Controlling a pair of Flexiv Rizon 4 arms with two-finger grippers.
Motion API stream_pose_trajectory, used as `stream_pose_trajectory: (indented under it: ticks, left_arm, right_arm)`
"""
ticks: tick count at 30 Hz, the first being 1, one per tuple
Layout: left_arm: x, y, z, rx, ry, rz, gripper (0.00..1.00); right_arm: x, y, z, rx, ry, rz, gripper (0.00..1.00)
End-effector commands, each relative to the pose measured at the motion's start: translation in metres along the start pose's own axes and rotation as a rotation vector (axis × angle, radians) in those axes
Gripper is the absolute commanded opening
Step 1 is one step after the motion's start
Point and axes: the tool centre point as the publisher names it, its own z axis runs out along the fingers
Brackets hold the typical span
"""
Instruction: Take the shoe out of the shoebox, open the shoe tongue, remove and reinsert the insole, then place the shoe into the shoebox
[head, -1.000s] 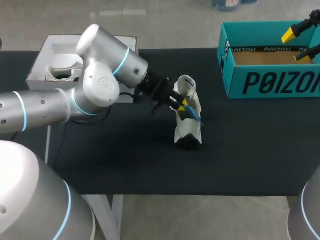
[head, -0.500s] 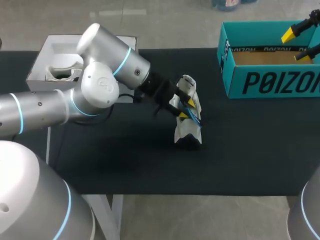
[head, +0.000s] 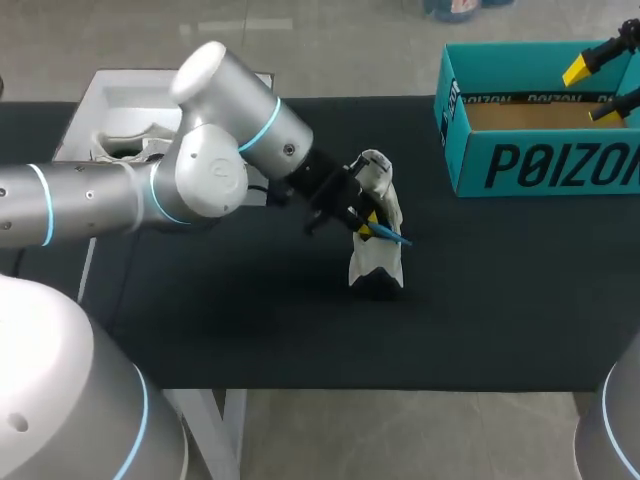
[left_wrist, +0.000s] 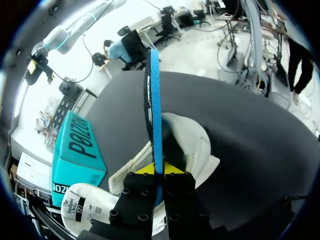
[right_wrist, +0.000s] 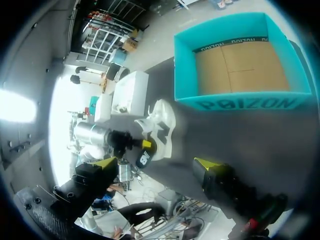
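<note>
A white shoe (head: 376, 262) stands on the black table top, heel toward the front edge. My left gripper (head: 364, 221) is at its opening, shut on the thin blue insole (head: 391, 237), which sticks out of the shoe. In the left wrist view the insole (left_wrist: 152, 105) rises edge-on from between the pressed fingers of the gripper (left_wrist: 160, 169), with the shoe (left_wrist: 197, 145) right under it. My right gripper (head: 592, 90) hangs open over the teal shoebox (head: 540, 165). Its wrist view looks down on the shoebox (right_wrist: 240, 102) and the shoe (right_wrist: 162, 125).
A white open box (head: 100, 95) with another white shoe (head: 128, 135) in it stands at the back left, partly behind my left arm. The teal shoebox (left_wrist: 75, 150) is at the back right corner, its brown floor bare.
My left arm's elbow swung right and its wrist turned at the shoe. The fingers parted briefly and shut again on the insole. The right arm stayed put.
</note>
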Motion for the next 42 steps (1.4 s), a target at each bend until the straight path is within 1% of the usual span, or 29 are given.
stream_pose_trajectory:
  ticks: [1, 2, 4, 5, 8, 9, 10, 11, 12, 13, 14, 15, 16, 17, 18, 20, 21, 22, 23, 28, 30, 34, 36, 40, 42]
  left_arm:
    - [-0.007, 0.01, 0.006, -0.052, 0.035, -0.013, 0.0]
    - [-0.008, 0.013, 0.006, -0.074, 0.037, -0.008, 0.0]
    - [-0.009, 0.015, 0.004, -0.071, 0.027, -0.026, 0.0]
    - [-0.01, 0.015, 0.003, -0.085, 0.024, -0.02, 0.0]
    - [-0.011, 0.011, -0.001, -0.061, 0.005, -0.033, 0.0]
    - [-0.011, 0.009, -0.002, -0.062, 0.004, -0.032, 0.07]
    - [-0.01, 0.006, -0.004, -0.045, -0.002, -0.041, 0.31]
    - [-0.009, 0.003, -0.006, -0.032, -0.007, -0.041, 0.47]
    - [-0.009, -0.001, -0.008, -0.034, -0.008, -0.037, 0.67]
    - [-0.008, -0.003, -0.009, -0.031, -0.005, -0.034, 0.76]
    - [-0.007, -0.008, -0.011, -0.02, -0.008, -0.035, 0.89]
    - [-0.007, -0.011, -0.012, -0.017, -0.008, -0.03, 0.96]
    - [-0.007, -0.014, -0.013, -0.013, -0.01, -0.027, 0.98]
    - [-0.006, -0.018, -0.014, 0.0, -0.011, -0.026, 0.91]
    - [-0.006, -0.02, -0.015, 0.006, -0.014, -0.022, 0.78]
    - [-0.004, -0.024, -0.014, 0.011, -0.013, -0.015, 0.48]
    - [-0.004, -0.025, -0.013, 0.016, -0.013, -0.014, 0.38]
    - [-0.003, -0.025, -0.012, 0.018, -0.012, -0.013, 0.21]
    - [-0.003, -0.025, -0.01, 0.02, -0.01, -0.012, 0.0]
    - [-0.002, -0.023, -0.002, 0.028, 0.001, 0.004, 0.0]
    - [-0.002, -0.02, 0.0, 0.01, 0.0, 0.017, 0.0]
    - [-0.002, -0.006, 0.004, -0.06, -0.001, 0.044, 0.0]
    - [-0.002, -0.001, 0.005, -0.076, -0.017, 0.038, 0.0]
    - [-0.003, 0.006, 0.005, -0.134, -0.067, 0.031, 0.0]
    - [-0.004, 0.009, 0.005, -0.15, -0.073, 0.014, 0.0]
  right_arm:
    - [0.0, 0.0, 0.0, 0.001, -0.003, 0.001, 1.0]
    - [0.0, 0.0, 0.0, 0.001, -0.003, 0.001, 1.0]
    - [0.0, 0.0, 0.0, 0.001, -0.003, 0.001, 1.0]
    - [0.0, 0.0, 0.0, 0.001, -0.003, 0.001, 1.0]
    - [0.0, 0.0, 0.0, 0.001, -0.003, 0.001, 1.0]
    - [0.0, 0.0, 0.0, 0.001, -0.003, 0.001, 1.0]
    - [0.0, 0.0, 0.0, 0.001, -0.003, 0.001, 1.0]
    - [0.0, 0.0, 0.0, 0.001, -0.003, 0.001, 1.0]
    - [0.0, 0.0, 0.0, 0.001, -0.003, 0.001, 1.0]
    - [0.0, 0.0, 0.0, 0.001, -0.003, 0.001, 1.0]
    - [0.0, 0.0, 0.0, 0.001, -0.003, 0.001, 1.0]
    - [0.0, 0.0, 0.0, 0.001, -0.003, 0.001, 1.0]
    - [0.0, 0.0, 0.0, 0.001, -0.003, 0.001, 1.0]
    - [0.0, 0.0, 0.0, 0.001, -0.003, 0.001, 1.0]
    - [0.0, 0.0, 0.0, 0.001, -0.003, 0.001, 1.0]
    - [0.0, 0.0, 0.0, 0.001, -0.003, 0.001, 1.0]
    - [0.0, 0.0, 0.0, 0.001, -0.003, 0.001, 1.0]
    - [0.0, 0.0, 0.0, 0.001, -0.003, 0.001, 1.0]
    - [0.0, 0.0, 0.0, 0.001, -0.003, 0.001, 1.0]
    - [0.0, 0.0, 0.0, 0.001, -0.003, 0.001, 1.0]
    - [0.0, 0.0, 0.0, 0.001, -0.003, 0.001, 1.0]
    - [0.0, 0.0, 0.0, 0.001, -0.003, 0.001, 1.0]
    - [0.0, 0.0, 0.0, 0.001, -0.003, 0.001, 1.0]
    - [0.0, 0.0, 0.0, 0.001, -0.003, 0.001, 1.0]
    - [0.0, 0.0, 0.0, 0.001, -0.003, 0.001, 1.0]
